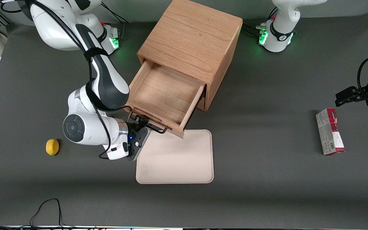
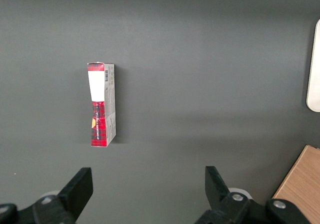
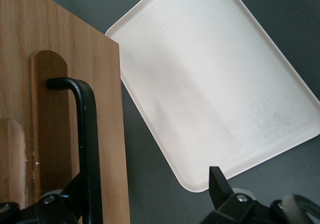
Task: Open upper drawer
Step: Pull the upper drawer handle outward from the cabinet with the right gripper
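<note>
The upper drawer stands pulled far out of the oak cabinet, its light-wood inside bare. Its front panel carries the long black wire handle, also seen close up. My right gripper is at that handle, on the side of the drawer front nearer the front camera. The gripper is open, its fingers wide apart. The handle bar runs just inside one finger; the other finger hangs over the table by the tray's corner. The lower drawer is hidden under the upper one.
A cream tray lies flat on the table just in front of the pulled-out drawer, also in the right wrist view. A lemon sits toward the working arm's end. A red and white box lies toward the parked arm's end.
</note>
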You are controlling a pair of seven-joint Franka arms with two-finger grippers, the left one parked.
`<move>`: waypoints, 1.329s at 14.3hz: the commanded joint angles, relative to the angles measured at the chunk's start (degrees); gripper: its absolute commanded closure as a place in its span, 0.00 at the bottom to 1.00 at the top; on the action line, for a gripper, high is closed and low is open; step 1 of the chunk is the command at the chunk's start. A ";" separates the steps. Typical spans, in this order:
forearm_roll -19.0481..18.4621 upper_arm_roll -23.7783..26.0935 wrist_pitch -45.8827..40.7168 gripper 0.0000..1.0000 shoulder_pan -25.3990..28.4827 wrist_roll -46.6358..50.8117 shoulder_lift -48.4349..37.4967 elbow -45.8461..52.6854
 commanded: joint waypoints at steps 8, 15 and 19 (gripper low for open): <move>3.94 0.40 2.15 0.00 -2.62 -3.00 2.02 2.03; 6.14 0.40 2.32 0.00 -3.59 -2.91 2.37 3.17; 6.14 0.40 2.41 0.00 -3.68 -2.82 2.98 3.70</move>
